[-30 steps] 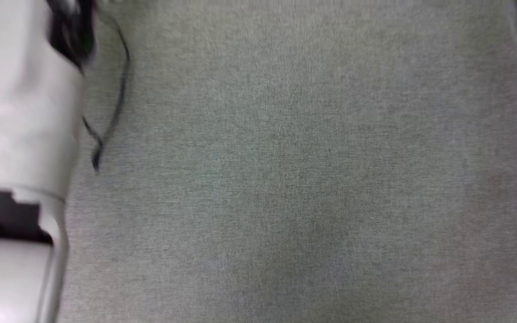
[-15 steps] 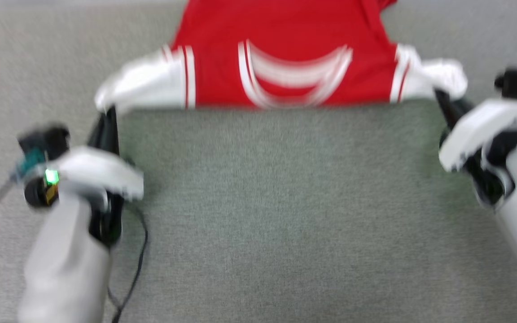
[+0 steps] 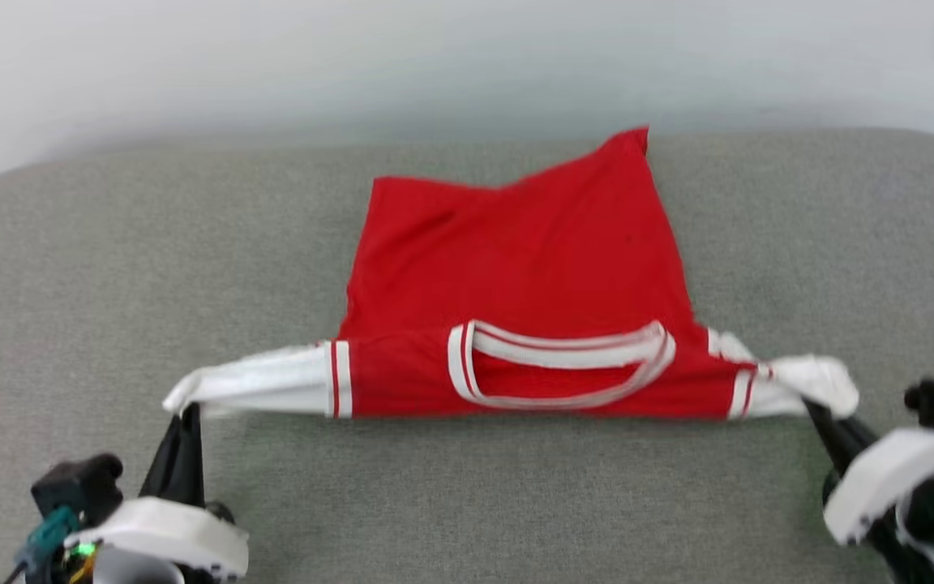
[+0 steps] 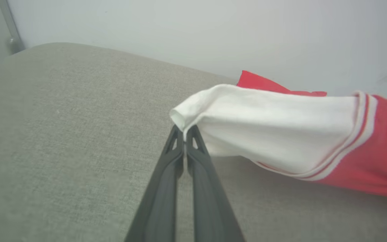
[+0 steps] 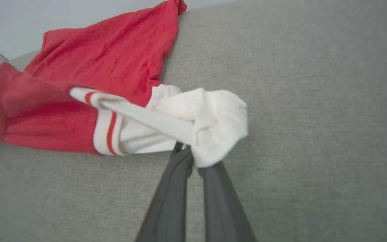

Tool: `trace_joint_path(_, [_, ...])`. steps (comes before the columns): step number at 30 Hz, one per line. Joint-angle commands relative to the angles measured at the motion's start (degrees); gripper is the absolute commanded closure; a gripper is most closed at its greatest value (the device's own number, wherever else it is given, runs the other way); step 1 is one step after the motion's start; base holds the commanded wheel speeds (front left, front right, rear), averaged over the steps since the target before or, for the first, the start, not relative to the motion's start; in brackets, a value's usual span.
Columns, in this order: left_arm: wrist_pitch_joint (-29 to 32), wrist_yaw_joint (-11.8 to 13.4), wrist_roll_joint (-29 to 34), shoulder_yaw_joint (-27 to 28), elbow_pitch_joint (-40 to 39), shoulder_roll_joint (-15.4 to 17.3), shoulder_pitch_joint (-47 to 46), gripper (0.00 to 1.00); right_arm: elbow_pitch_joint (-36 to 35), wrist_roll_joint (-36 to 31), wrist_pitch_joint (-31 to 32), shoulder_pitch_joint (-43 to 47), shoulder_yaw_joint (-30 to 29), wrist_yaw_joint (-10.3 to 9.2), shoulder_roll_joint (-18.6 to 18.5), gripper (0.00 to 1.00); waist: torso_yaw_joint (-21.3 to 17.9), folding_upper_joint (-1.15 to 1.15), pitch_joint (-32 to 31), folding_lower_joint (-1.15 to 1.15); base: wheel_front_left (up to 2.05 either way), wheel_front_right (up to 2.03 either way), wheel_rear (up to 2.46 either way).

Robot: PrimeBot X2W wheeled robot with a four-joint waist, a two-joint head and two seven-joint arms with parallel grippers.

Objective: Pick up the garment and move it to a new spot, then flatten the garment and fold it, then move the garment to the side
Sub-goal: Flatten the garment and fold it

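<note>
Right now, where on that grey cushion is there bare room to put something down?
Bare cushion lies in front of the shirt, between the left gripper and right gripper pinching its sleeves, and on either side of its red body. The middle is crowded by the shirt.

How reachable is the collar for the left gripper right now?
Probably not without letting go: the left gripper is shut on a sleeve of the garment. The collar lies uncovered, so the path looks free.

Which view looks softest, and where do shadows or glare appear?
Head view: softest, slightly blurred; the red jersey evenly lit, no glare. Left wrist view: crisp, a faint shadow under the white sleeve. Right wrist view: crisp weave on the grey cushion.
</note>
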Motion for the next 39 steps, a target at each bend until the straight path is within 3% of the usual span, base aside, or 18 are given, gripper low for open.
trace_joint_path(1, [0.62,0.88,0.3,0.32,-1.23,0.43,1.86,1.0,-0.96,-0.2,0.23,2.25,-0.83,-0.1,-0.05,1.0,0.73,0.0,-1.32,0.02,0.0,0.0,0.0])
trace_joint_path(6, [5.47,4.44,0.99,-0.56,-10.29,1.13,10.69,1.0,-7.47,-4.8,3.86,14.24,-8.13,-0.11,0.89,1.0,1.14,0.0,-3.38,0.02,0.0,0.0,0.0])
trace_joint_path(11, [8.68,6.68,1.79,-1.94,-15.89,1.24,16.51,1.0,-16.88,-12.23,11.79,24.54,-15.23,-0.1,3.78,1.0,1.55,0.0,-3.68,0.02,0.0,0.0,0.0])
trace_joint_path(13, [8.91,7.15,2.05,-2.56,-17.21,0.75,17.2,1.0,-20.51,-14.0,15.65,27.43,-17.79,-0.1,6.11,0.43,1.78,0.0,-3.36,0.02,0.0,0.0,0.0])
trace_joint_path(14, [8.79,7.24,2.27,-2.95,-17.85,0.38,17.1,1.0,-22.7,-15.02,16.86,28.1,-19.05,-0.09,6.96,0.0,1.97,0.0,-3.18,0.02,0.0,0.0,0.0])
trace_joint_path(20, [8.64,7.91,4.59,-5.12,-20.84,-0.02,14.48,1.0,-33.27,-19.01,19.16,26.52,-28.05,-0.07,11.83,0.0,3.72,0.0,-1.63,0.02,0.0,0.0,0.0])
trace_joint_path(23, [8.52,7.84,5.65,-6.12,-22.09,-0.15,12.71,1.0,-34.68,-19.28,18.69,21.57,-32.47,-0.07,13.37,0.0,4.82,0.0,0.05,0.02,0.0,0.0,0.0])
trace_joint_path(30, [6.78,6.63,7.72,-8.87,-24.31,-1.45,6.16,1.0,-24.06,-16.54,22.92,1.96,-36.19,-0.07,9.18,0.0,8.88,0.0,8.29,0.02,0.0,0.0,0.0])
trace_joint_path(39, [2.61,4.09,9.49,-12.91,-23.68,-4.75,-2.41,1.0,-9.1,-16.54,38.69,-21.14,-31.93,-0.07,1.98,0.0,15.53,0.0,18.32,0.02,0.0,0.0,0.0])
